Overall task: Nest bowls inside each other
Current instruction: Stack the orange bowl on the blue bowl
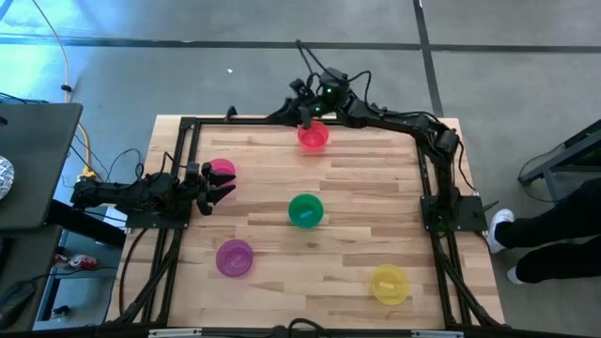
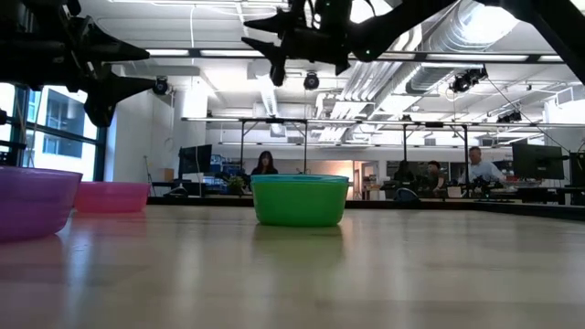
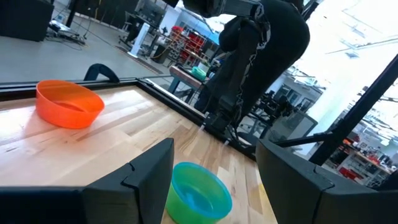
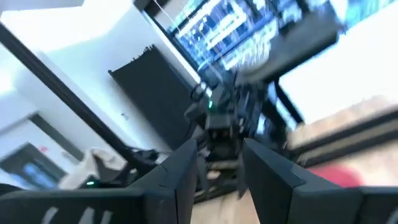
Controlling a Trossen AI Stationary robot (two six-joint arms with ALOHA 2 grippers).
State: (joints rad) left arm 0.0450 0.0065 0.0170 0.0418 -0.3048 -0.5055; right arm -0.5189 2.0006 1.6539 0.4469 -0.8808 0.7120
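Five bowls spread on my table, both my arms raised.

My left gripper hangs at nine o'clock with fingers half open, just beside the pink bowl. My right gripper reaches to twelve o'clock over the red bowl, its fingers a narrow gap apart and empty. The green bowl sits at the centre of the table, the purple bowl at seven o'clock, the yellow bowl at five o'clock. All stand apart, none nested. A person's shoes show past the three o'clock edge.
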